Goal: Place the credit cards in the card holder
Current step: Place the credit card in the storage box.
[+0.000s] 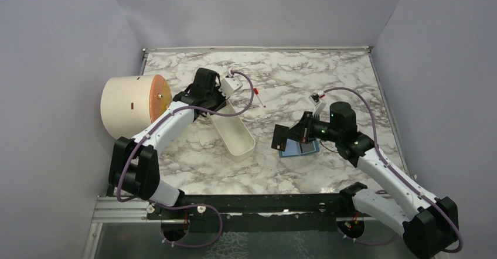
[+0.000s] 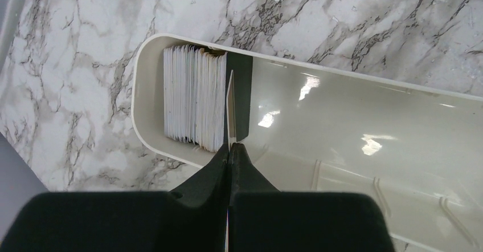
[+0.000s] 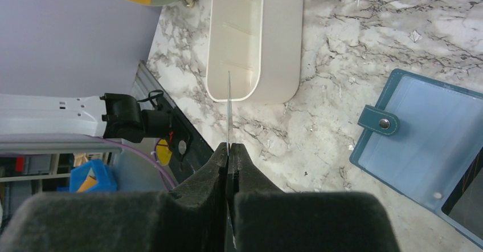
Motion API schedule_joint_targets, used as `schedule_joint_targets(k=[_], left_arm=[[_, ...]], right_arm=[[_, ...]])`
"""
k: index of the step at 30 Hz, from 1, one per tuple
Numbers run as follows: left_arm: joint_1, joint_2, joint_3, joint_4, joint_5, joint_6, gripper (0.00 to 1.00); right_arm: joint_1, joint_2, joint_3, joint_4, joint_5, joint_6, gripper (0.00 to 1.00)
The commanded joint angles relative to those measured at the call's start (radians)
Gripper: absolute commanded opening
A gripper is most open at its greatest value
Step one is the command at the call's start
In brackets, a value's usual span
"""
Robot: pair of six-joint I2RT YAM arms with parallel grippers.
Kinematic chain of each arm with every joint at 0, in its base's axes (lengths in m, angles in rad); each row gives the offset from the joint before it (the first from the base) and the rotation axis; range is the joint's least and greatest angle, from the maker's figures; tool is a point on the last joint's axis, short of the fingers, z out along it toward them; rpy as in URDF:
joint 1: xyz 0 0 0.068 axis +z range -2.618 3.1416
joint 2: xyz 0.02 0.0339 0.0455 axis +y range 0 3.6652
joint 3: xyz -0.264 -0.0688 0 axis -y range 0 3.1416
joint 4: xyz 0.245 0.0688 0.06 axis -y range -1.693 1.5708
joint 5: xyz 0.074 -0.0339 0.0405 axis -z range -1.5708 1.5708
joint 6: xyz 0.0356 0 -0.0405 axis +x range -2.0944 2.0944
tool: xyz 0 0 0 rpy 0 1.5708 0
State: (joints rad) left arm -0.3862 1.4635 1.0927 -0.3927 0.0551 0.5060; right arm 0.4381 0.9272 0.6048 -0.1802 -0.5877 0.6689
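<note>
The white oval tray (image 2: 353, 132) has a stack of pale credit cards (image 2: 193, 98) standing on edge at its rounded end. My left gripper (image 2: 230, 148) is shut on one card (image 2: 230, 106), seen edge-on beside the stack. My right gripper (image 3: 229, 147) is shut on another thin card (image 3: 228, 106), also edge-on; from above it shows as a dark rectangle (image 1: 280, 136) just left of the card holder (image 1: 300, 148). The teal-blue card holder (image 3: 421, 149) lies closed and flat, snap tab (image 3: 380, 121) toward the tray. A dark rectangle sits at its lower right corner.
A big cream cylinder (image 1: 129, 106) with a round orange face lies at the left wall beside my left arm. A thin white stick with a red tip (image 1: 258, 98) lies on the marble behind the tray (image 1: 234, 133). Grey walls close three sides.
</note>
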Motion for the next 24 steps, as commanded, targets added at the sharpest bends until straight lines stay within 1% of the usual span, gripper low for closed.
schedule_joint_targets(k=[1,8,18,22,24], left_arm=[[0.014,0.043,0.017,-0.008,-0.018,0.090,0.00],[0.018,0.070,0.002,0.035,0.056,0.122,0.00],[0.029,0.158,-0.011,0.074,0.034,0.190,0.00],[0.029,0.169,-0.019,0.104,0.023,0.200,0.00],[0.032,0.170,-0.032,0.136,0.015,0.200,0.03]], right_arm=[[0.000,-0.009,0.031,-0.035,0.031,-0.028,0.01],[0.001,-0.018,0.036,-0.056,0.049,-0.041,0.01],[0.001,-0.032,0.054,-0.087,0.068,-0.048,0.01],[0.001,-0.035,0.057,-0.102,0.075,-0.054,0.01],[0.001,-0.037,0.054,-0.108,0.083,-0.055,0.01]])
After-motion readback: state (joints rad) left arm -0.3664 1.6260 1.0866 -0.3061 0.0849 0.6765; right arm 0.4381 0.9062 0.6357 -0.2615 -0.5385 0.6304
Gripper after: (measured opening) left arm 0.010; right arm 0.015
